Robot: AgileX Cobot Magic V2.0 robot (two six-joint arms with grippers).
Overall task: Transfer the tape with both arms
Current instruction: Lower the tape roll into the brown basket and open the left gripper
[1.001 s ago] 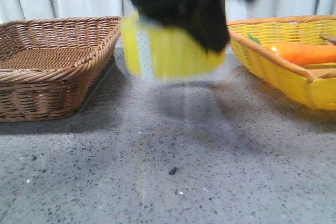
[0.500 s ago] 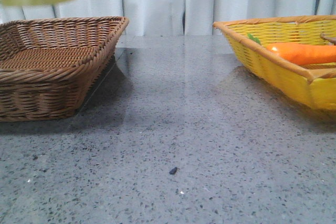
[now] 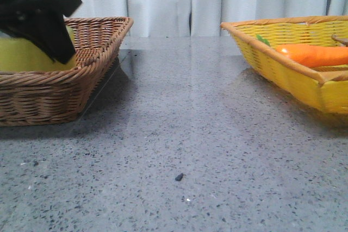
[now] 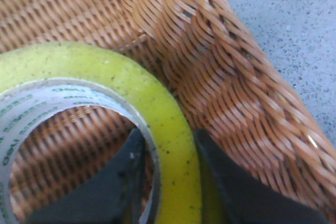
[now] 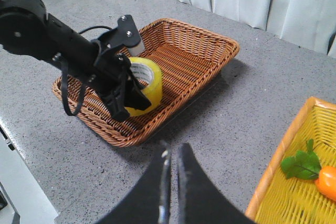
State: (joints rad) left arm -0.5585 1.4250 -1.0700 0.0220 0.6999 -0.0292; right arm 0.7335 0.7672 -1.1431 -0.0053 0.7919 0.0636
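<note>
I had the brown wicker basket (image 5: 152,72) under my left gripper (image 4: 165,145) because, as I judged it, that basket was where the tape was meant to end up. The gripper reached down inside it, close to the near wall, with woven floor showing beneath and beyond its fingers.

The yellow basket (image 3: 304,80) sat well apart from both grippers, on the far side of the grey table (image 3: 190,134), with the orange carrot toy (image 3: 312,55) lying in it. I took it as no longer part of the job.

The tape (image 4: 152,108) was clamped in the left gripper, one finger inside the white core and the other outside the yellow wall, so the roll's wall was pinched between them. Held that way the roll lay roughly flat, low in the brown basket. It seemed a sensible grip for setting it down without it rolling.

My right gripper (image 5: 170,156) hung well back from the basket above bare table, its fingers pressed together and holding nothing. I read that as parked out of the way after its share of the handover.

Several things I could not settle. From the front, the left arm and the basket wall covered most of the roll, leaving only a yellow patch. The left wrist camera cut off much of the ring and blurred the core's print. I could not tell whether the roll already touched the basket floor or hung just above it.
</note>
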